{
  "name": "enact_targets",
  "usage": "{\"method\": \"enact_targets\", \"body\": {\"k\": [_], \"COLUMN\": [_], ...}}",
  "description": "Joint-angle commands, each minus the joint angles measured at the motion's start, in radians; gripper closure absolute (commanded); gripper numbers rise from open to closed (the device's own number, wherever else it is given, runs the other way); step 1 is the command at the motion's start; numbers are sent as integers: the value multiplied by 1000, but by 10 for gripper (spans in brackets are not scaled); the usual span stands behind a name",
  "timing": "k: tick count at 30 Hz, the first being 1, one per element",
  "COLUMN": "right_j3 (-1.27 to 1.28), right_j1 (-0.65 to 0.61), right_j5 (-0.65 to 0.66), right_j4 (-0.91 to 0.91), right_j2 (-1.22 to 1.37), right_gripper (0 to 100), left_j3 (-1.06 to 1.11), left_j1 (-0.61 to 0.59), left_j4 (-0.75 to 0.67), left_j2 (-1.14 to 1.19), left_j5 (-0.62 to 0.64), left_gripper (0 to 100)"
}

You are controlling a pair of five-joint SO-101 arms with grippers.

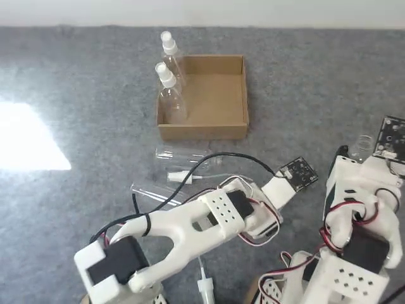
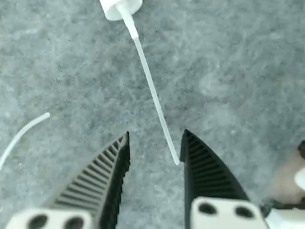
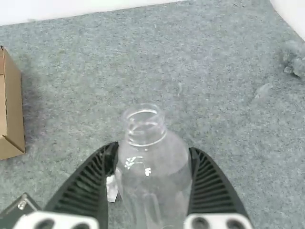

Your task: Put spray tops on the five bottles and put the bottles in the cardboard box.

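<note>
Cardboard box (image 1: 215, 130) sits toward 12 o'clock on the grey counter (image 1: 76, 76). Two capped bottles stand upright along its 9 o'clock wall. The near capped bottle (image 1: 172, 101) is plainly inside. The far capped bottle (image 1: 171, 57) is at the back corner, and whether it is in or just against the wall is hard to tell.

On the 6 o'clock side of the box, two topless clear bottles lie on their sides. The first lying bottle (image 1: 183, 154) is close to the box front. The second lying bottle (image 1: 152, 191) is farther off toward 7 o'clock, partly under a white arm. A loose spray top (image 1: 180, 176) lies between them. Another spray top (image 1: 205, 288) lies near the 6 o'clock edge, by the arm bases.

Left claw (image 2: 156, 134) is open, low over the counter. A spray top's white head (image 2: 119, 7) lies ahead of it. Its dip tube (image 2: 152, 90) slants back between the fingers and ends just beside one finger (image 2: 202, 167); contact cannot be judged. A second thin tube (image 2: 21, 136) curves well off to the side.

Right claw (image 3: 152, 148), at 3 o'clock, is clamped on an upright open-necked bottle (image 3: 143, 121), both fingers against its shoulders. The same bottle's neck shows in the high view (image 1: 362, 147).
</note>
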Motion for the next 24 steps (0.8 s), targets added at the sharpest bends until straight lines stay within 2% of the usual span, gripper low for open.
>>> {"method": "enact_targets", "body": {"k": [1,6,14,20,24], "right_j3": [-69,-69,-69,-69,-69], "right_j1": [13,13,13,13,13], "right_j5": [-8,-8,-8,-8,-8], "right_j4": [2,2,2,2,2], "right_j2": [-16,-16,-18,-18,-19], "right_gripper": [943,943,943,943,943], "left_j3": [-48,-87,-294,-372,-369], "left_j1": [3,3,3,3,3], "left_j4": [5,26,209,261,273], "left_j2": [-8,40,218,284,284], "left_j5": [3,3,8,2,2], "left_gripper": [834,837,844,990,990]}}
